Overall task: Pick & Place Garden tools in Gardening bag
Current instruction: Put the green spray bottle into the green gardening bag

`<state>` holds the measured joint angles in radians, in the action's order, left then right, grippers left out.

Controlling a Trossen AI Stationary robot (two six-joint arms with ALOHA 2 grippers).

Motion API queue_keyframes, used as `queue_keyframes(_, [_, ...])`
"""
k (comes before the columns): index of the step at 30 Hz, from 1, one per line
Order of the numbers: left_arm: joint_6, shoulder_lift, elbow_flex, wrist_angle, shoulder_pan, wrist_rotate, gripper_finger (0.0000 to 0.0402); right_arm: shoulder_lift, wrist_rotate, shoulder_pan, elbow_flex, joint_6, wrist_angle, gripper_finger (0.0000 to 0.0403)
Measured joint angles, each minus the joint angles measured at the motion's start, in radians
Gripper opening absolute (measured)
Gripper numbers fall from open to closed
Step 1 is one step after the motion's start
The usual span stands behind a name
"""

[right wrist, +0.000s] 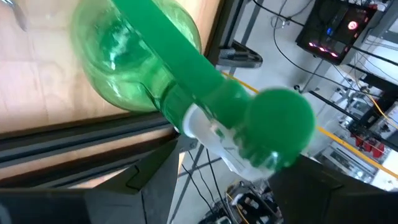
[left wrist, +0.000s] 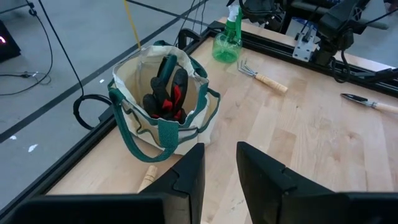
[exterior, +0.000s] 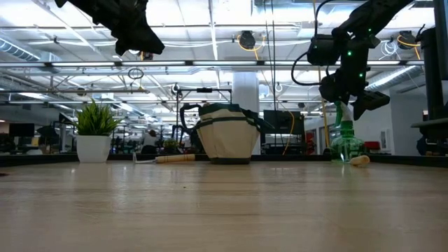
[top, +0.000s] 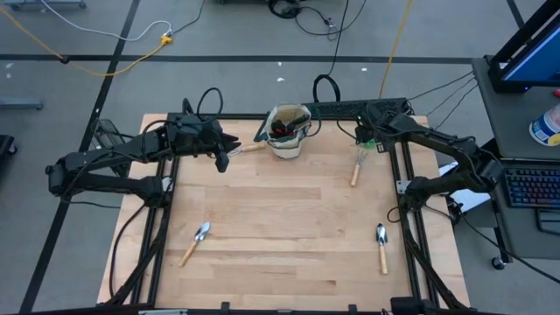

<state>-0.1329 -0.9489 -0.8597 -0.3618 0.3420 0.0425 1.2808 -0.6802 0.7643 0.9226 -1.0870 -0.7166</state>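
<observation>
1. At the worktop's (top: 289, 210) far right corner: right end effector (exterior: 348, 98) poised over the green spray bottle (top: 366, 138), fingers spread wide to either side of the bottle's neck and trigger head in the right wrist view (right wrist: 249, 124); no clamp on it visible yet
2. Far edge, centre: bag (top: 289, 131), upright, mouth open; black-and-red gloves already inside (left wrist: 168, 93)
3. Just left of the bag: left end effector (top: 223, 156) hovering above the worktop, fingers near together, nothing between them; a wooden handle (left wrist: 147, 177) lies on the worktop beside the bag beneath it
4. Loose tools remaining: rake (top: 358, 166) just beside the bottle; trowel (top: 196, 241) near left; trowel (top: 381, 247) near right, both well apart from the bag
5. Step in hand, judged: pickup of the bottle by the right arm, at the closing stage
6. Next move calls for: fingers closing squarely on the neck below the trigger head, a straight lift clear of the rake, then a carry left to the bag mouth and a release above it
7. Caution: smooth, round neck may slip or swing if gripped off-centre
</observation>
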Motion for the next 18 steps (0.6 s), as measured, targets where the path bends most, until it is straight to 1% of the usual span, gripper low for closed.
queue_keyframes(6, [0.004,0.000,0.000,0.000,0.000,0.000,0.0097,-0.024,0.002,0.000,0.000,0.001,-0.013,0.0224])
queue_keyframes(11, [0.023,0.000,0.000,0.000,0.000,0.000,0.0097,-0.032,0.006,0.000,0.000,0.020,-0.093,0.0224])
queue_keyframes(14, [0.025,0.000,0.000,0.000,0.000,0.000,0.0097,-0.034,0.048,0.000,0.000,0.061,-0.106,0.0224])
queue_keyframes(18, [0.026,0.000,0.000,0.000,0.000,0.000,0.0097,-0.033,0.084,0.000,0.000,0.072,-0.100,0.0224])
